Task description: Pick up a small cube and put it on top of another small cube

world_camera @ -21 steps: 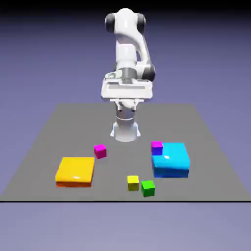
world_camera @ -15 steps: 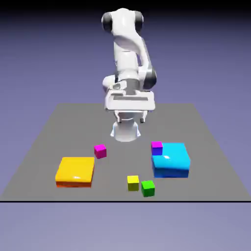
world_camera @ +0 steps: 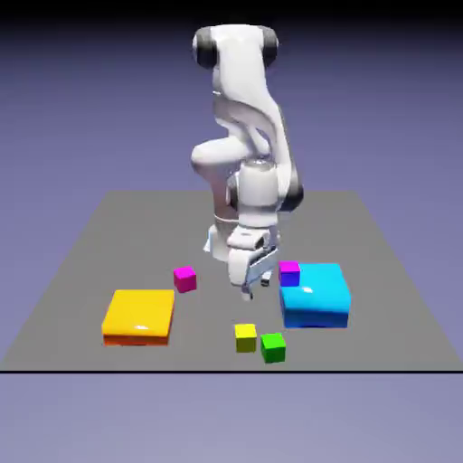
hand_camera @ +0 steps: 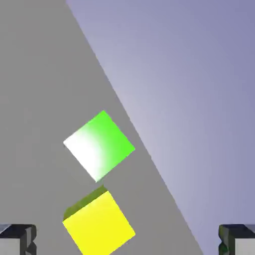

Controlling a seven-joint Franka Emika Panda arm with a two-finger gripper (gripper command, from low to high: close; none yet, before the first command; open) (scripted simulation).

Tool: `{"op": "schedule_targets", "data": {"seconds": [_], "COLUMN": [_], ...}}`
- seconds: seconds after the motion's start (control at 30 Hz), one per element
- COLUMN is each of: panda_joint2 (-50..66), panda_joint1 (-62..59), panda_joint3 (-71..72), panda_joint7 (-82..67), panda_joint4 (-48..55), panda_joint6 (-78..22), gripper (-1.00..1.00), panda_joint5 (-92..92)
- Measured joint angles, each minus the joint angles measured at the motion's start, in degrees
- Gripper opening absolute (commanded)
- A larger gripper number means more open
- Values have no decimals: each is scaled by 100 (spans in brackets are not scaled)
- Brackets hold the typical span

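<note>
Yellow cube [world_camera: 245,339] is sitting on the table [world_camera: 99,244], upright, just beside the green cube [world_camera: 273,348], on its ext. view's left. Since the earlier pics, the arm [world_camera: 258,118] has been swinging down & fwd from up by its base; the gripper [world_camera: 256,288] is now hanging above the table, baseward of the green cube. Cubes & blocks aren't shifting. For the task: approach is under way, pick prob. coming next, no stacking happening yet.

The magenta cube [world_camera: 185,279] is waiting well apart from the green cube, baseward & to its ext. view's left. The purple-sided cube [world_camera: 289,274] is standing baseward of the green one too, so don't mix up the two pink tops.

Pose: hand is leaning and turning off square; in the hand view, both cubes are showing as diamonds between the wide-spread tips, yellow lying nearer the bottom edge than green. Jaws are standing open, gripping nothing. Prob. needing: more fwd travel, a roll to line up w/ yellow's faces, then a straight drop. Main risk, imo: gap to the green cube is looking tight, so a finger may be nudging it on the way down.
</note>
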Motion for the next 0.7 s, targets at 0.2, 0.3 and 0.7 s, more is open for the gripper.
{"op": "schedule_targets", "data": {"seconds": [0.2,0.3,0.7], "panda_joint2": [1028,1247,1553], "panda_joint1": [938,1140,898], "panda_joint3": [-754,-916,-673], "panda_joint7": [-1495,-1815,-1913], "panda_joint4": [372,451,507], "panda_joint6": [-383,-465,-215], "gripper": [0,0,-100], "panda_joint5": [-145,-176,-17]}}
